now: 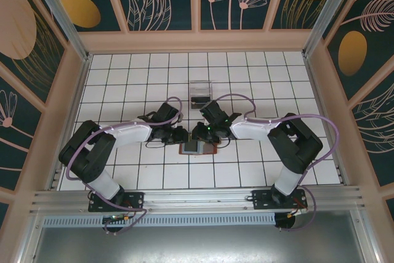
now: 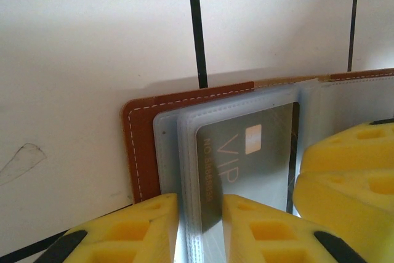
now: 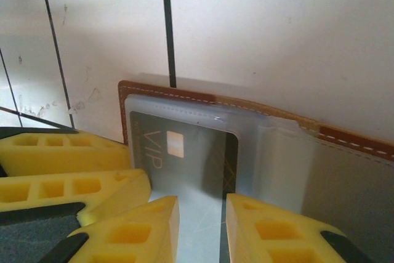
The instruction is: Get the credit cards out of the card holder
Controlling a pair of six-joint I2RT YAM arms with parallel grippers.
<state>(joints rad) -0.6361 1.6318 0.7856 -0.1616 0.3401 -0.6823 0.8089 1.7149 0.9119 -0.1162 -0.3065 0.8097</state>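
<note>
The left gripper (image 2: 200,204) has its 2 yellow fingers set narrowly apart, tips low over the open card holder (image 2: 138,146), with the edges of the clear sleeves (image 2: 169,152) and the near end of a dark credit card (image 2: 246,158) showing in the gap; whether the pads actually nip the plastic or only straddle it I cannot tell. The right gripper (image 3: 202,204) comes in from the opposite side, its 2 fingers likewise a little apart over the same sleeve, and again I cannot tell if anything is pinched. The 2 grippers sit just beside each other, each one's fingers showing at the edge of the other's wrist view. The card, marked VIP with a pale chip, lies fully inside its sleeve, so it is not yet out. The holder lies spread flat on the white tiled table (image 2: 92,41), brown stitched leather outside and the sleeves fanned on top, in the middle of the table, nearer the arms than a clear plastic box (image 1: 200,92) that stands apart from it. The step in hand looks like getting a first purchase on the card while the holder is kept down. The next move probably calls for 1 gripper to pin the leather or sleeve and the other to catch the card's edge alone and draw it along the pocket, not lift the whole leaf.
</note>
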